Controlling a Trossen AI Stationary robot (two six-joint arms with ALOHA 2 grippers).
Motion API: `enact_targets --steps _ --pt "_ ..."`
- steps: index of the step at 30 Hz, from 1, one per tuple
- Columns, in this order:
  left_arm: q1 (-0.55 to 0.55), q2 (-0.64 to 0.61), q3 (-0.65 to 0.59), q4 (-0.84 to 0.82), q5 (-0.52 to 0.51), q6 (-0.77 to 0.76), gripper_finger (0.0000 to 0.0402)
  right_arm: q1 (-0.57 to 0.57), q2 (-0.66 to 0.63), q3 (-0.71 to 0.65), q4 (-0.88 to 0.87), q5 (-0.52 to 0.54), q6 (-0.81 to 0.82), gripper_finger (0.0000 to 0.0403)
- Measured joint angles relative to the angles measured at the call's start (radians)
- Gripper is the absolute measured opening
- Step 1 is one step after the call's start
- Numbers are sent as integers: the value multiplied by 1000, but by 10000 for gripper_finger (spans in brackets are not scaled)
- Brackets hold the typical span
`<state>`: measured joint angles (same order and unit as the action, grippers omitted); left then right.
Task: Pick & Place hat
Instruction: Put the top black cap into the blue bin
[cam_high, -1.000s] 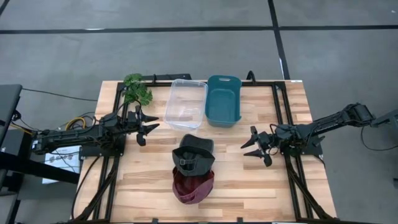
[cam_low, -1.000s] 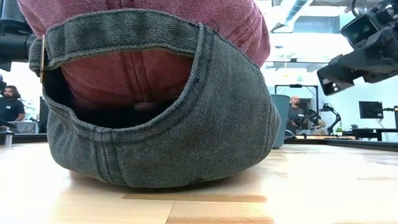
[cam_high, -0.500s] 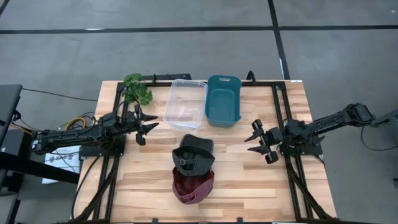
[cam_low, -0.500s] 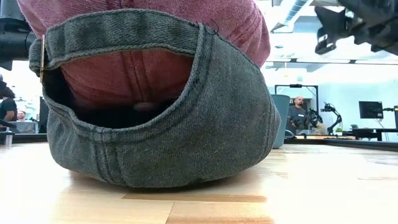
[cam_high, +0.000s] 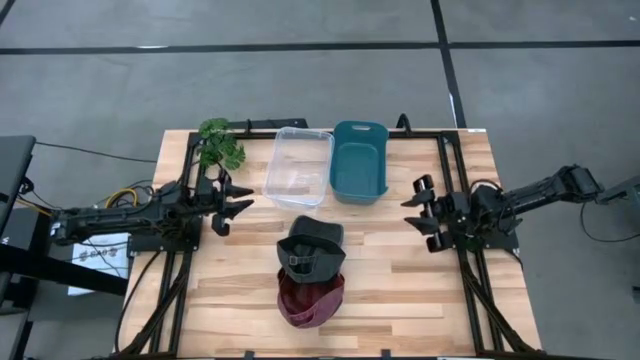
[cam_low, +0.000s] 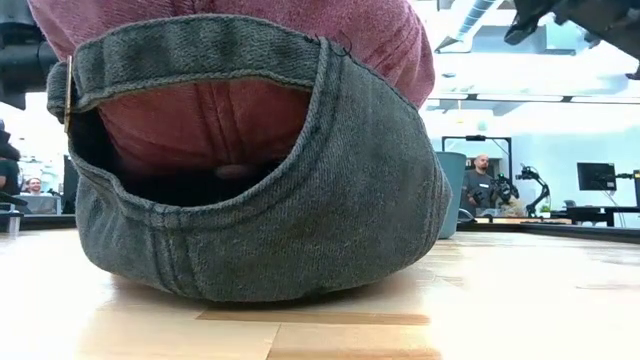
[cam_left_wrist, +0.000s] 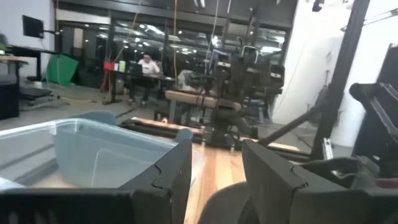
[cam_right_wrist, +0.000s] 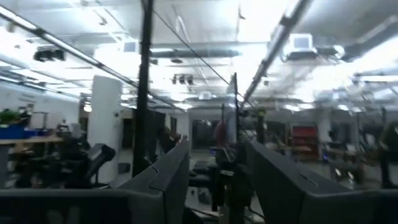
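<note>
Closest to the table's front edge, a dark red hat (cam_high: 309, 298) lies on the wooden table (cam_high: 400, 290), with a grey hat (cam_high: 312, 247) stacked partly over its far side; neither has been touched. Just beyond, to the right, the right gripper (cam_high: 422, 214) has lifted and swung upward over the last second, away from the hats, its fingers partly open and holding nothing. To the left, the left gripper (cam_high: 228, 201) waits, also open and empty. Farther back sit a clear tub (cam_high: 298, 167), a teal bin (cam_high: 358, 160) and a green plant (cam_high: 220, 143). The pick looks not yet begun; the right arm seems to be retreating or repositioning.
</note>
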<state>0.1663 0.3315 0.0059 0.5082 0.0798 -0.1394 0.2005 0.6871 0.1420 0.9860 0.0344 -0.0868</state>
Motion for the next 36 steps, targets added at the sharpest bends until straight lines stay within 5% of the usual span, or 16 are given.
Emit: enact_targets --steps 4,9,23,36 --pt "-15 57 0 118 16 -22 140 0 66 72 -105 26 33 154" --pt "-56 157 0 119 211 -102 140 -1 205 118 -141 26 23 154" --pt "-168 390 88 129 216 -78 140 -11 512 273 -144 17 -26 154" --pt "-233 484 146 129 216 -14 140 -10 613 377 -344 12 -26 154"
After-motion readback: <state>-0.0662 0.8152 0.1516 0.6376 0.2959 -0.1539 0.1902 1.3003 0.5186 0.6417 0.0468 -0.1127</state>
